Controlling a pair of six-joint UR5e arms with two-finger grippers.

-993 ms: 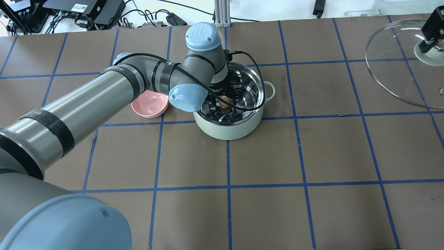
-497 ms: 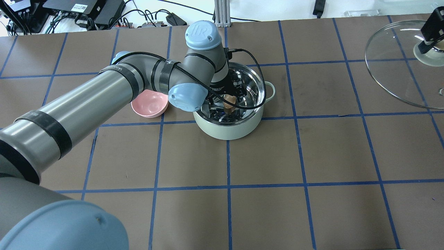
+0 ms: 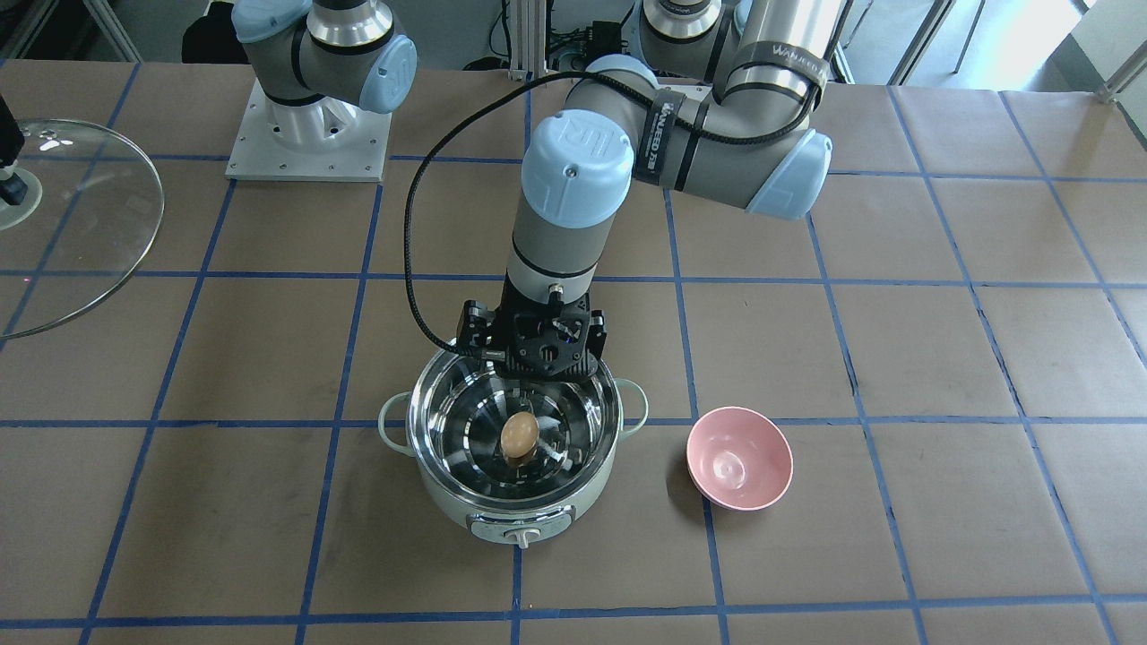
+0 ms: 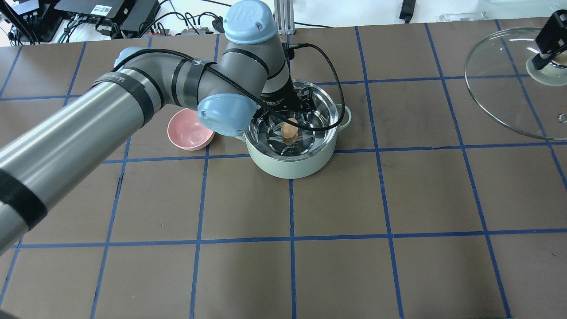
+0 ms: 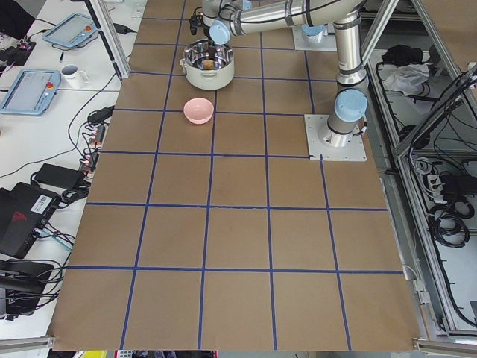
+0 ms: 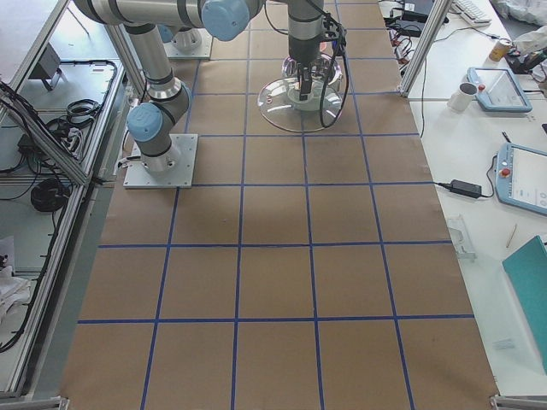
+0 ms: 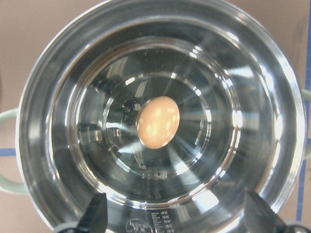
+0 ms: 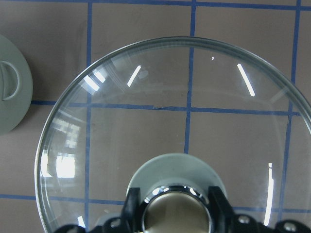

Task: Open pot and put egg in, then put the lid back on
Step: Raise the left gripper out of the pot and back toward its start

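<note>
The mint-green pot (image 4: 290,166) stands uncovered mid-table; it also shows in the front view (image 3: 448,488) and fills the left wrist view (image 7: 43,97). The tan egg (image 4: 289,129) lies alone on its steel bottom (image 3: 519,435) (image 7: 158,121). My left gripper (image 7: 176,216) is open and empty above the pot's robot-side rim (image 3: 533,358), clear of the egg. My right gripper (image 4: 549,48) is shut on the knob (image 8: 175,213) of the glass lid (image 4: 500,88) (image 3: 81,224), far to the right, away from the pot (image 8: 146,121).
A pink bowl (image 4: 190,129) sits just left of the pot (image 3: 740,458), under my left forearm. The pot's side and handle show beside the lid in the right wrist view. Cables and electronics line the far edge (image 4: 110,17).
My left gripper has let go of the egg and risen out of the pot; the egg now rests on the pot's bottom. The right arm and lid have barely moved.
</note>
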